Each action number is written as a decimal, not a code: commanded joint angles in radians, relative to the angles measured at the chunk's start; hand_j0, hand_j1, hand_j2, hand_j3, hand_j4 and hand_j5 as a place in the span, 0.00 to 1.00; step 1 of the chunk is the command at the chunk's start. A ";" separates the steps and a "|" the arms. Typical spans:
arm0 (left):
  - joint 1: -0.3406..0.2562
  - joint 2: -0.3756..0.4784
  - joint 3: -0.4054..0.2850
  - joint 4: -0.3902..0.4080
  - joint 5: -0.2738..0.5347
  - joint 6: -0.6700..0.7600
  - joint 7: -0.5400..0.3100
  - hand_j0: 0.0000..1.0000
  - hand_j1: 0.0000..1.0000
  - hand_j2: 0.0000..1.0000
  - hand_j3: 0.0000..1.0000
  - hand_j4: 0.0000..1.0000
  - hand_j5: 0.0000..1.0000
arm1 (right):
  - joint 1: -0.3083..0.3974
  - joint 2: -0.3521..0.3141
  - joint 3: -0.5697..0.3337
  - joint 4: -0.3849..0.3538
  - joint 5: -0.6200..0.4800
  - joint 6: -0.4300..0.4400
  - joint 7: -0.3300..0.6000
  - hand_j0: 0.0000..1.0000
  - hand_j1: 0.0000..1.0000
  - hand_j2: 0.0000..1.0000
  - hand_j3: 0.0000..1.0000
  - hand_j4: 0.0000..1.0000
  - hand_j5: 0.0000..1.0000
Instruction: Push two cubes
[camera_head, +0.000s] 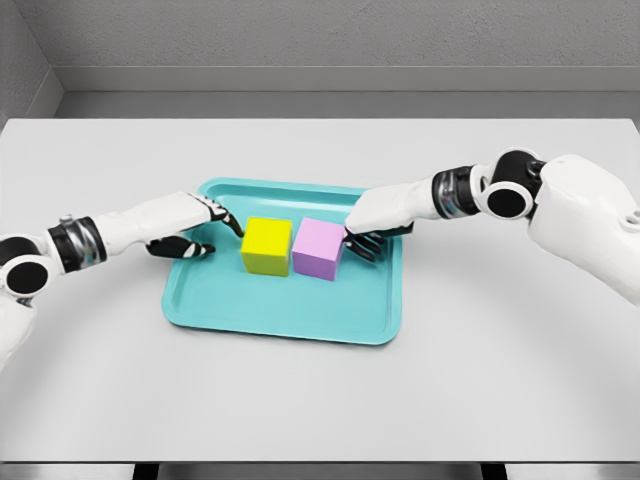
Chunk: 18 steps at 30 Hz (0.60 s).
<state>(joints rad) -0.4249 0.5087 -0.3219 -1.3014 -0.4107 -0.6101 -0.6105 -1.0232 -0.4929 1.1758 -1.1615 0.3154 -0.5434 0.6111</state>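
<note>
A yellow cube (266, 245) and a pink cube (319, 248) sit side by side, almost touching, on a teal tray (290, 315). My left hand (215, 228) reaches over the tray's left rim, fingers stretched out, its fingertips a short way left of the yellow cube. My right hand (362, 238) comes in from the right with fingers extended, their tips against or right next to the pink cube's right face. Neither hand holds anything.
The tray lies in the middle of a white table (520, 340). A grey wall runs behind the table's far edge.
</note>
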 joint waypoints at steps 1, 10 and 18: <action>0.000 -0.003 -0.005 0.001 0.000 -0.001 0.000 0.65 0.65 0.65 0.65 0.65 0.65 | 0.000 0.004 -0.001 0.002 -0.004 0.002 0.000 0.14 0.14 0.14 0.14 0.14 0.14; -0.017 -0.004 -0.003 0.024 -0.002 -0.001 0.000 0.65 0.65 0.65 0.65 0.65 0.65 | -0.012 0.005 -0.001 0.003 -0.004 0.002 0.000 0.14 0.14 0.14 0.14 0.14 0.14; -0.032 -0.030 -0.003 0.042 -0.023 -0.001 0.000 0.64 0.64 0.64 0.64 0.64 0.64 | -0.017 0.013 -0.001 0.005 -0.002 0.003 0.000 0.14 0.14 0.14 0.14 0.14 0.14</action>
<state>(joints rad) -0.4556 0.4862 -0.3255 -1.2650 -0.4344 -0.6134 -0.6113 -1.0400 -0.4810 1.1761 -1.1575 0.3172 -0.5430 0.6110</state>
